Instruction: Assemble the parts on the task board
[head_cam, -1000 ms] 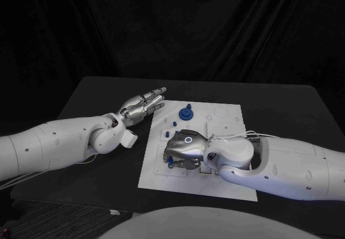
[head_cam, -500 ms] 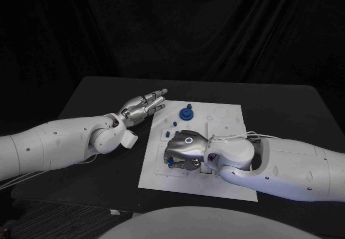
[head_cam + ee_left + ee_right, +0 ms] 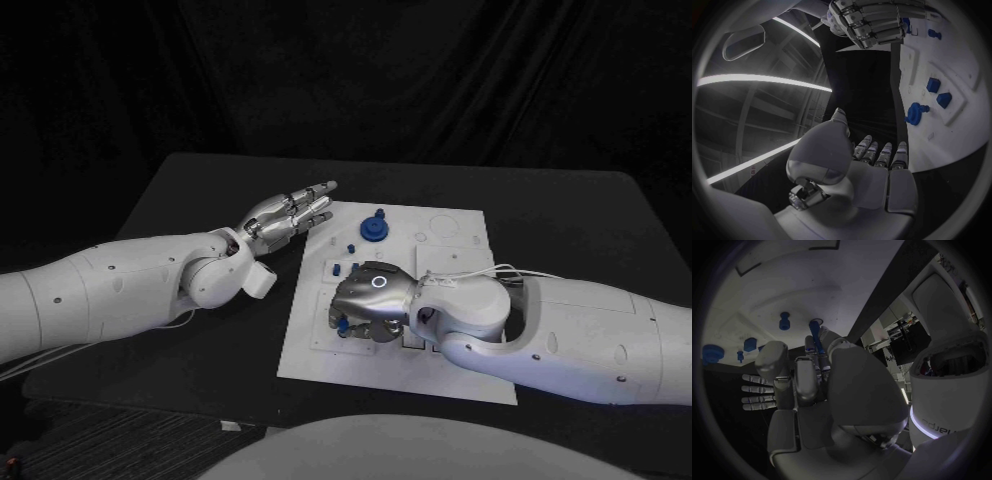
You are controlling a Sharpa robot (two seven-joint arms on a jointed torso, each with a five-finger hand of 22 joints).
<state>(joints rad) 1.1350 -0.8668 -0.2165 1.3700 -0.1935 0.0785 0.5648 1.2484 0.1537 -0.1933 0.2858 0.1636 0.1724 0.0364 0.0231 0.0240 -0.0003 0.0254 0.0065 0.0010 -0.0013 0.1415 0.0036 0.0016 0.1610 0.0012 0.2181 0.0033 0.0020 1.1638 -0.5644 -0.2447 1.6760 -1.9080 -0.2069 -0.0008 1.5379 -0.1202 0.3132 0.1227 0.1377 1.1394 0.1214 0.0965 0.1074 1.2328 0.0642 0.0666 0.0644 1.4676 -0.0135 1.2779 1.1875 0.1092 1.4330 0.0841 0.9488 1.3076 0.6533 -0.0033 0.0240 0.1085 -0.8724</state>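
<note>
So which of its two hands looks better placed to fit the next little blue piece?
Probably the right hand: it is already over the task board, fingers curled round a blue part. The left hand lies open with nothing in it, beside the board's edge.

No readable text anywhere, faint dark printed outlines on the white task board (image 3: 459,232) too small to make out, partial lettering on the right arm's white wrist cuff (image 3: 942,427) too blurred to read

Left hand (image 3: 289,213) flat; right hand (image 3: 369,298) curled.
</note>
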